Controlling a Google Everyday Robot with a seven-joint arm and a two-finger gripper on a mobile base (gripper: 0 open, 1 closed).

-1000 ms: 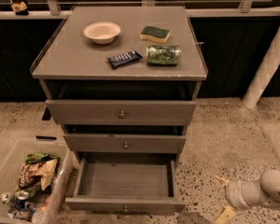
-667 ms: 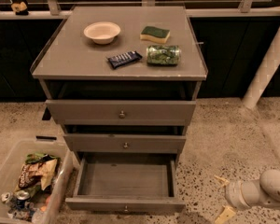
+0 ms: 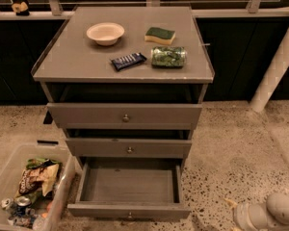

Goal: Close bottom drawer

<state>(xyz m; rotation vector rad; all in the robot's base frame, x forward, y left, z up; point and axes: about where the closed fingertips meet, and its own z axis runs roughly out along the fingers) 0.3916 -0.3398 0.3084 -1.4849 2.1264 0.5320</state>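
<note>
Grey-painted, the bottom drawer stands pulled out at the foot of the cabinet, its front running crosswise, to the left of the gripper, which sits low on the right, whether spread or pressed together I cannot tell.

— Dim, warm light from above; the desk is brightest on top.
— Shadow sits deep in the open bottom drawer; the pale claw, lower right, glows softly.
</note>
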